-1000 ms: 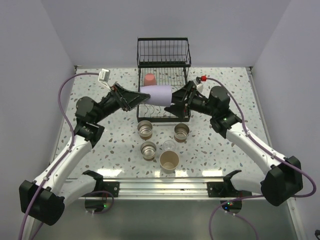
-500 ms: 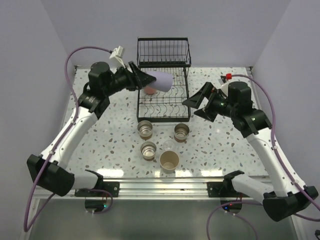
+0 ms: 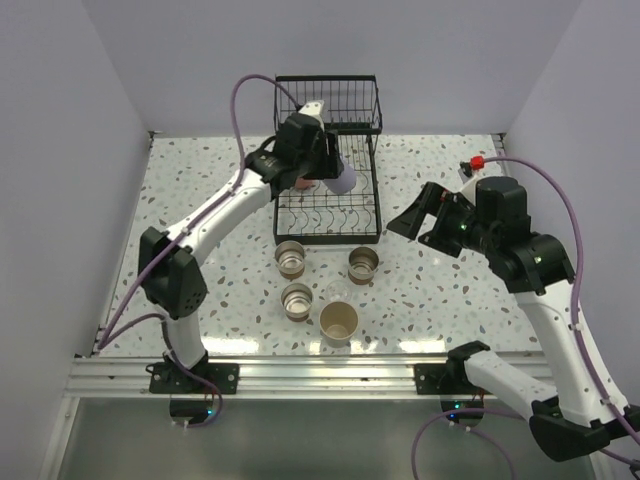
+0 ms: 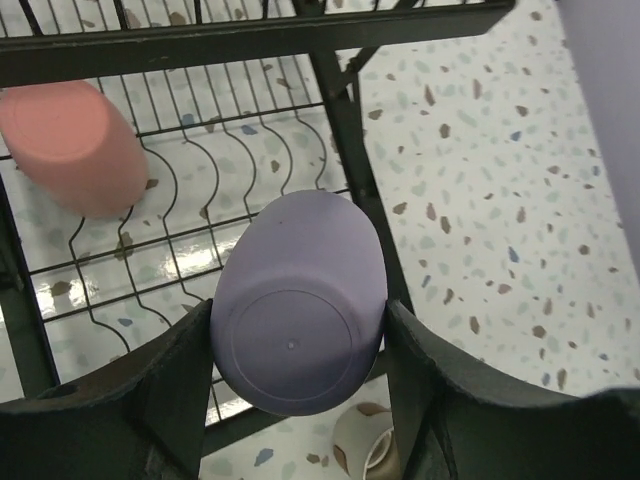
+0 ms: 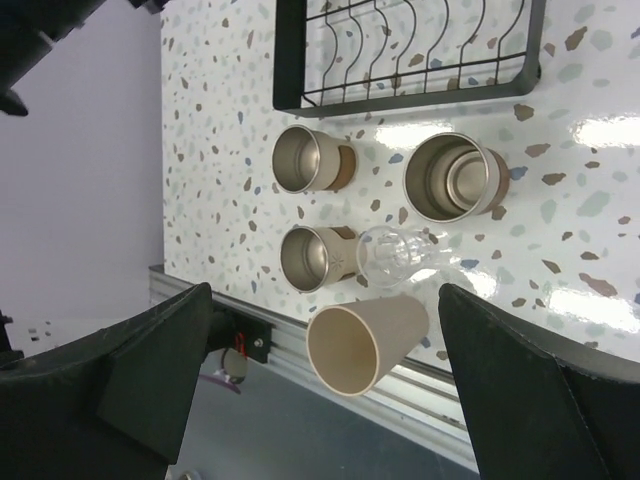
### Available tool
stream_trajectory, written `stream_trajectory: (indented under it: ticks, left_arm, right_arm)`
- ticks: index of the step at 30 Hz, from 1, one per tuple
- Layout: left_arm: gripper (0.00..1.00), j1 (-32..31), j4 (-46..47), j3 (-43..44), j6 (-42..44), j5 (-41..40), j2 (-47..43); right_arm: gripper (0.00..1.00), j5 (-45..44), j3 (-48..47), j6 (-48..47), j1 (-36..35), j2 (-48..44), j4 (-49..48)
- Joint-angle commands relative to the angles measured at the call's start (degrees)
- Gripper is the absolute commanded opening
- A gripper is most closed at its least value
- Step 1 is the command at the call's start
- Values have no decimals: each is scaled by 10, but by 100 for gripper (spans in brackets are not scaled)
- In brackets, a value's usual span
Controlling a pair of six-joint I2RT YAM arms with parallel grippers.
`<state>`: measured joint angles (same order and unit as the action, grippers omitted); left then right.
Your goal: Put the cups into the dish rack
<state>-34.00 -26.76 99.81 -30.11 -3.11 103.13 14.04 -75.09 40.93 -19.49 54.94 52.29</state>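
My left gripper [image 3: 330, 170] is shut on the lavender cup [image 3: 341, 179], held upside down above the right side of the black wire dish rack [image 3: 372, 215]; its base faces the left wrist camera [image 4: 298, 325]. A coral-pink cup [image 4: 72, 145] sits upside down on the rack tray [image 3: 300, 181]. My right gripper [image 3: 425, 222] is open and empty, raised right of the rack. Three brown cups [image 3: 290, 258] [image 3: 363, 263] [image 3: 297, 300], a clear cup [image 3: 338, 291] and a beige cup [image 3: 339, 322] stand on the table in front of the rack.
The rack's upright basket section [image 3: 328, 104] stands at the back against the wall. The speckled table [image 3: 440, 290] ends at a metal rail [image 3: 320, 365] near the arm bases. Purple cables loop over both arms.
My left gripper has carried the lavender cup from the rack's left side to over its right part and turned it base up. My right arm has drawn back to the right.
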Motion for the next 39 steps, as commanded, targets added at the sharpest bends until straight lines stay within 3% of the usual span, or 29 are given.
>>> stream_trajectory:
  ticks: [1,12,21,24,29,37,38,39]
  left_arm:
    - [0,-16,-32,67,25,-118,63]
    - [0,-20,-1,158,26,-196,201]
    - [1,-19,44,170,25,-219,238]
    - [7,-19,51,183,31,-206,260]
    - [10,-19,25,243,39,-211,304]
    - [18,-17,31,243,44,-235,313]
    - [23,-17,31,241,46,-237,313]
    - [34,-18,32,242,49,-238,313]
  right_arm:
    - [98,-24,-7,-30,1,-16,31]
    - [98,-23,-9,-41,1,-14,66]
    - [98,-32,-5,-41,2,-13,75]
    - [98,-33,-1,-36,1,-11,69]
    - [97,-33,6,-29,2,-6,64]
    - [97,-43,5,-29,1,-3,66]
    - [97,-43,5,-29,2,-3,66]
    - [97,-43,6,-29,2,-1,65]
